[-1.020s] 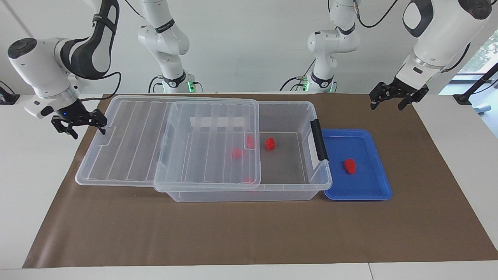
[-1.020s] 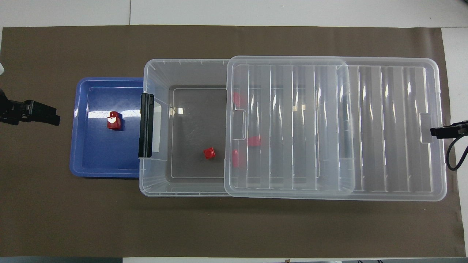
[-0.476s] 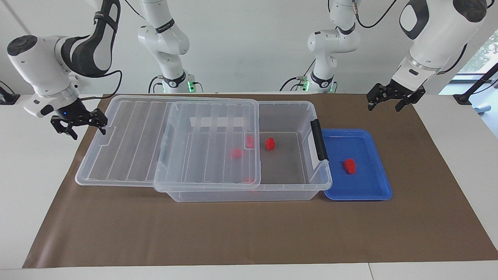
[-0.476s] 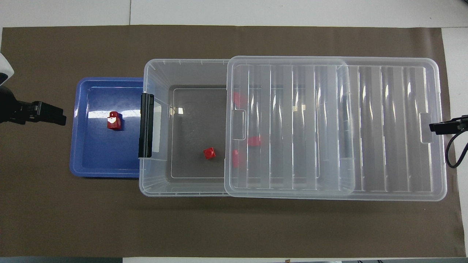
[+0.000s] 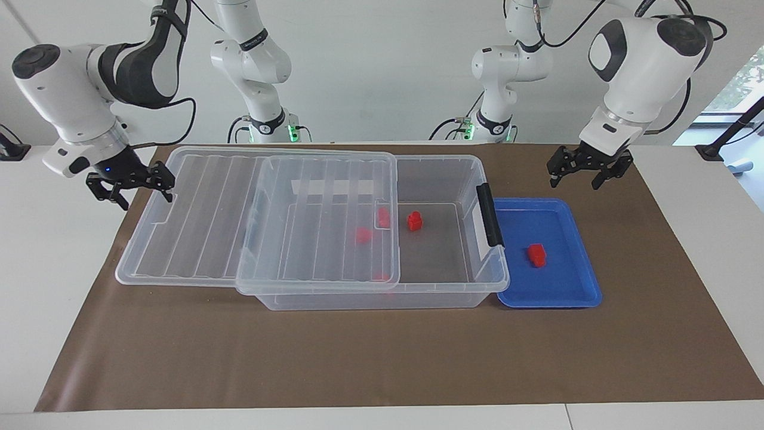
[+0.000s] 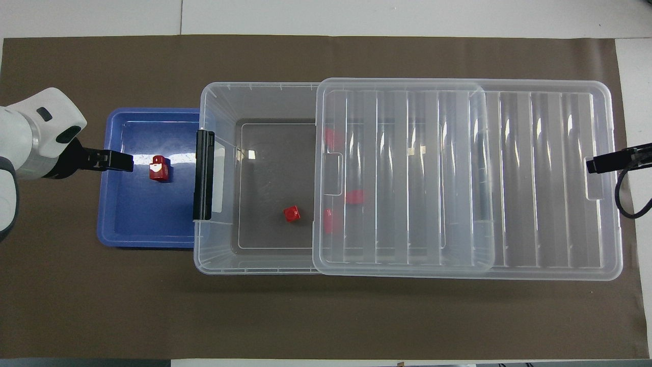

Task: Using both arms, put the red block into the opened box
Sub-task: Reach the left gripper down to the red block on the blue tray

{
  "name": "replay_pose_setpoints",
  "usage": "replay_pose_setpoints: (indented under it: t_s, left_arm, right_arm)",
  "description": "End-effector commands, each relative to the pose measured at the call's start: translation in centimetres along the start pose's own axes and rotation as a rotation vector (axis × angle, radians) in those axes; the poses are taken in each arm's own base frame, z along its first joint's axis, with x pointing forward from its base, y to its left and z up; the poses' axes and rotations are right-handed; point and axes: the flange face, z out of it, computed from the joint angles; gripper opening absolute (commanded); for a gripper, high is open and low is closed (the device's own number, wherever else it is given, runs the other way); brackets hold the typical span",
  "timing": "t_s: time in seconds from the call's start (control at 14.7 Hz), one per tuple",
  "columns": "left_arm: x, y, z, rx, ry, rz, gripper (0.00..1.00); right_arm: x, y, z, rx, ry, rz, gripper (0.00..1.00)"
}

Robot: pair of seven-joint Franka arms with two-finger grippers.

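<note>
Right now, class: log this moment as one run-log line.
left gripper: open, empty, over blue tray | right gripper: open, at lid end | red block: in tray | box: half open

Two high cameras, half a turn apart, on one bench.

The facing view looks from a high spot across the bench [image 5: 382,358] toward the robots, slanting down, far enough back to take in the whole brown mat [image 5: 382,346], both arm bases and the wall above them. The overhead view looks steeply down from above the robots' own end, facing forward, nearer to the mat [image 6: 326,316], so the arms enter only at its edges. Both share the mat, the clear box [image 5: 441,292] [image 6: 219,102], its slid lid [image 5: 179,239] [image 6: 550,178] and the blue tray [image 5: 561,292] [image 6: 132,224], mirrored end for end.
</note>
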Motion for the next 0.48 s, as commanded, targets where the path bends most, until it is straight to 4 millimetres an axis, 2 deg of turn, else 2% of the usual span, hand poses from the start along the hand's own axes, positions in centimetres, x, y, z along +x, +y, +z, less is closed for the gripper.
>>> replay_pose_setpoints:
  t_s: [0.0,0.07,0.27,0.41]
  left_arm:
    - [-0.7,-0.5,4.5,-0.004,0.022,0.006,1.0]
    - [-0.5,-0.6,6.1,-0.003,0.038,0.005,1.0]
    - [0.4,-0.4,10.4,-0.004,0.053,-0.002,1.0]
    - [0.9,-0.1,12.6,-0.004,0.073,-0.002,1.0]
  right_arm:
    - [-0.3,-1.2,-3.2,-0.002,-0.018,0.058,1.0]
    - [-0.5,-2.3,-3.8,-0.003,-0.019,0.044,1.0]
    - [-1.2,-2.6,-3.5,0.005,-0.045,0.056,1.0]
    - [-1.1,-3.7,-3.5,0.0,-0.038,0.072,1.0]
